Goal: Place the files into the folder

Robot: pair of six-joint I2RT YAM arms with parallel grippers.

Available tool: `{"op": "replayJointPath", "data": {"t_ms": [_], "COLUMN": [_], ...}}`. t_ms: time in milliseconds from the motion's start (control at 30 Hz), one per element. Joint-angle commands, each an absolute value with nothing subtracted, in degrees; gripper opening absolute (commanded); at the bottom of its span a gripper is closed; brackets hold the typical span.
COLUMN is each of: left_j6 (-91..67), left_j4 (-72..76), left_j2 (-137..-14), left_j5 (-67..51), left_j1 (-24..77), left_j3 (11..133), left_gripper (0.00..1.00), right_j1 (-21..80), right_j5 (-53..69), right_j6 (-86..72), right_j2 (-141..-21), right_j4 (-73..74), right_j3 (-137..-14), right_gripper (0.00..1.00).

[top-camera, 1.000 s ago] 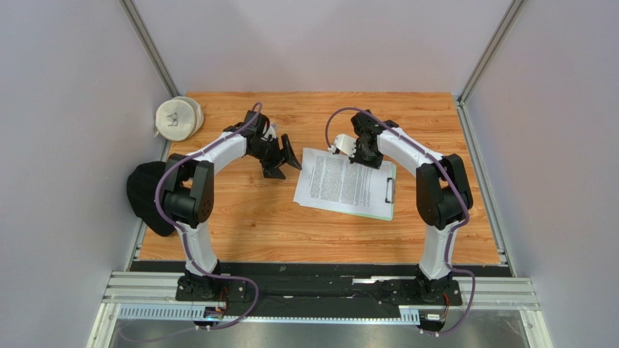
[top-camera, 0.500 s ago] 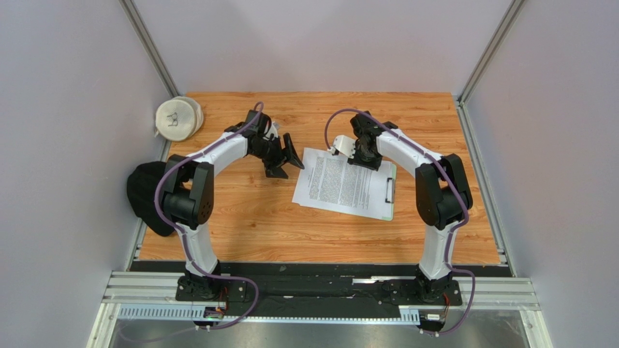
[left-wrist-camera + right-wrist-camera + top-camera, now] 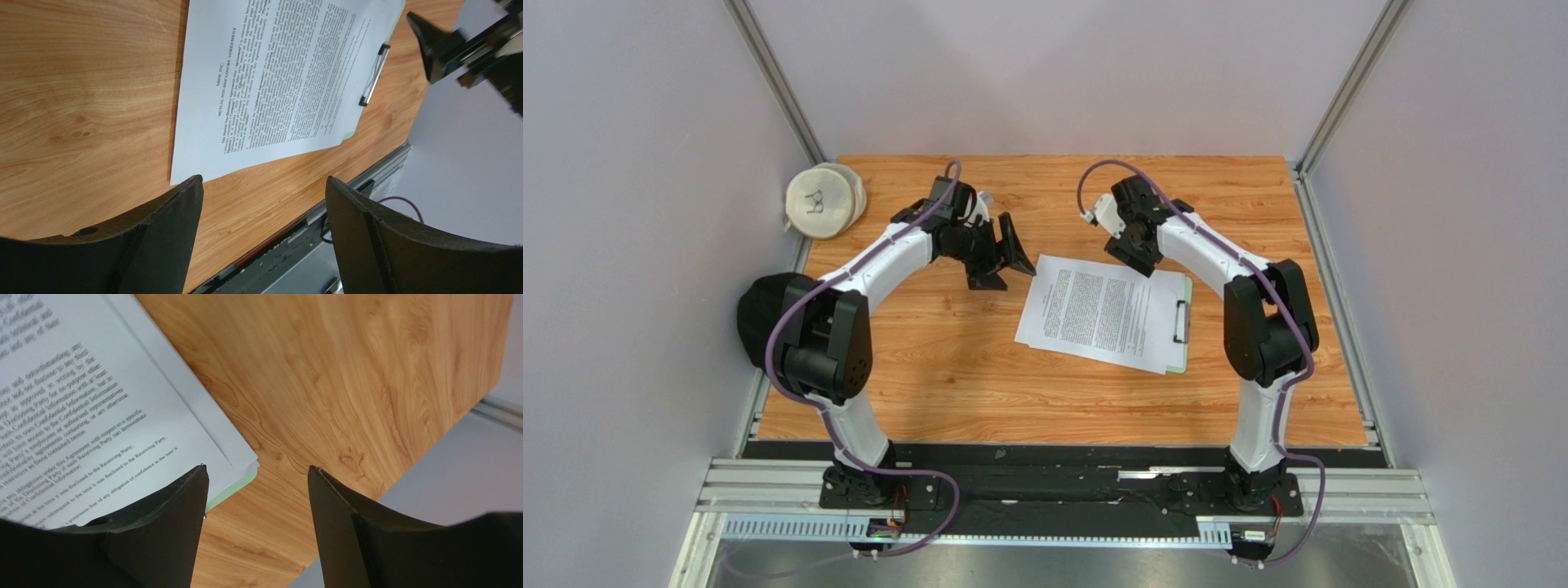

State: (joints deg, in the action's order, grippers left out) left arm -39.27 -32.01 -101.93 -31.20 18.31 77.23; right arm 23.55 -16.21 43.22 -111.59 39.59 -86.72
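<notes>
Right of the tabletop's centre, the files lay askew on the folder, likely light, limp and slippery, so you would best pinch an overhanging corner, while your left hand and right hand gaped wide, empty.

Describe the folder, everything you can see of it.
The folder is a pale green flat board, mostly hidden beneath the printed white sheets. In the top view only thin green strips show along its right and near edges. A slim metal clip sits at its right short edge. It lies flat, slightly skewed, on the wooden table, right of centre. Only sheets and table touch it.
</notes>
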Motion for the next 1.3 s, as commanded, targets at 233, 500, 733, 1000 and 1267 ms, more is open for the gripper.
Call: {"op": "replayJointPath", "data": {"t_ms": [233, 500, 733, 1000, 1267], "left_j6": [-25.1, -27.9, -29.2, -29.3, -28.9], "left_j4": [-44.8, -41.8, -41.0, -41.0, -41.6], "left_j2": [-108.3, -108.1, -106.7, -104.8, -104.5], "left_j5": [-25.0, -26.7, -27.0, -26.8, -26.5], "left_j1": [18.9, 20.6, 23.1, 23.4, 23.4], "left_j3": [82.6, 83.6, 83.1, 82.2, 83.1], "left_gripper": [0.81, 0.79, 0.78, 0.79, 0.78], "right_j1": [23.4, 37.3, 43.9, 43.8, 40.6], "right_j5": [-2.4, -5.7, -10.6, -10.7, -12.2], "right_j6": [-13.8, -33.2, -41.8, -42.0, -41.5], "right_j2": [-90.3, -67.3, -70.4, -78.7, -83.9], "right_j4": [48.8, 39.5, 33.0, 27.6, 27.3], "right_j3": [-76.0, -48.2, -40.8, -41.3, -42.3], "right_gripper": [1.0, 0.83, 0.73, 0.71, 0.74]}}
